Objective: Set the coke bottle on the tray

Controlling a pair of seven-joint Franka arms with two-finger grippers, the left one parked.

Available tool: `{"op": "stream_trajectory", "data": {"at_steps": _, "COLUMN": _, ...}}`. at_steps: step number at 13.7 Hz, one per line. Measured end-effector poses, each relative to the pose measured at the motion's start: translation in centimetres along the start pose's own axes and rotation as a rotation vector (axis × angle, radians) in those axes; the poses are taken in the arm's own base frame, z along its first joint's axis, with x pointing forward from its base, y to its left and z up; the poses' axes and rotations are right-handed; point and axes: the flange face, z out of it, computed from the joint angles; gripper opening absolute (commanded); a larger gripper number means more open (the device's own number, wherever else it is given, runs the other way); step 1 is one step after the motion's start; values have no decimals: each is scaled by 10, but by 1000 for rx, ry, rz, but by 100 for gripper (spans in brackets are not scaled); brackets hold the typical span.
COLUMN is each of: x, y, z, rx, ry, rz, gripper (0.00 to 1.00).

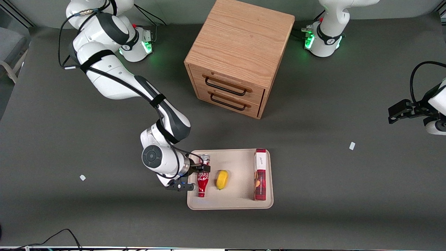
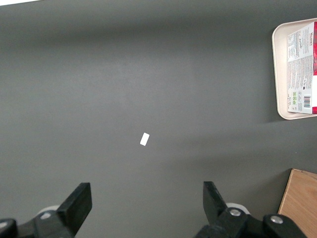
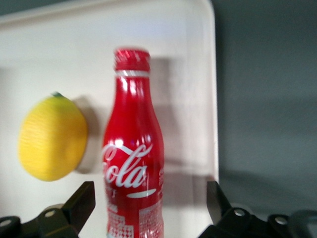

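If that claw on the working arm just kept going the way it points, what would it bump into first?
Probably the coke bottle: the open gripper points straight at it, its fingers straddling the bottle's base. The bottle lies on the tray beside a lemon. Whether it already touches is unclear.

The working arm (image 1: 115, 80) was built of glossy white rounded shells joined by dark grey collars, with black cables strapped along it by black bands. A round grey cap with a dark centre (image 1: 151, 156) was set into the white wrist housing, and green lights glowed at the white base (image 1: 139, 43). The hand (image 1: 202, 173) was fitted with black fingers (image 3: 79, 206), wedge-shaped and spread apart, each fastened to a black block by a silver screw (image 3: 47, 214).
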Motion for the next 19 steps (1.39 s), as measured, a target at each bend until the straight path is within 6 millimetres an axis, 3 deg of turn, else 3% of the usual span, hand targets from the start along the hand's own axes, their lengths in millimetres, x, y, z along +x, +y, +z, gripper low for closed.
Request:
{"op": "stream_trajectory", "data": {"at_steps": 2, "x": 5, "y": -7, "z": -61, "rx": -34, "ry": 9, "rz": -15, "gripper": 100}}
{"op": "stream_trajectory", "data": {"at_steps": 5, "x": -8, "y": -4, "z": -200, "rx": -128, "ry": -15, "rz": -9, "gripper": 100}}
{"op": "stream_trajectory", "data": {"at_steps": 8, "x": -40, "y": 33, "z": -332, "rx": -238, "ry": -27, "rz": 57, "gripper": 100}}
{"op": "stream_trajectory", "data": {"at_steps": 10, "x": -64, "y": 66, "z": -399, "rx": -304, "ry": -34, "rz": 122, "gripper": 100}}
{"op": "stream_trajectory", "data": {"at_steps": 14, "x": -130, "y": 97, "z": -480, "rx": -344, "ry": -114, "rz": 178, "gripper": 100}}
{"op": "stream_trajectory", "data": {"at_steps": 17, "x": -165, "y": 143, "z": -499, "rx": -258, "ry": -97, "rz": 266, "gripper": 100}}
{"op": "stream_trajectory", "data": {"at_steps": 19, "x": -192, "y": 168, "z": -489, "rx": -236, "ry": -70, "rz": 298, "gripper": 100}}
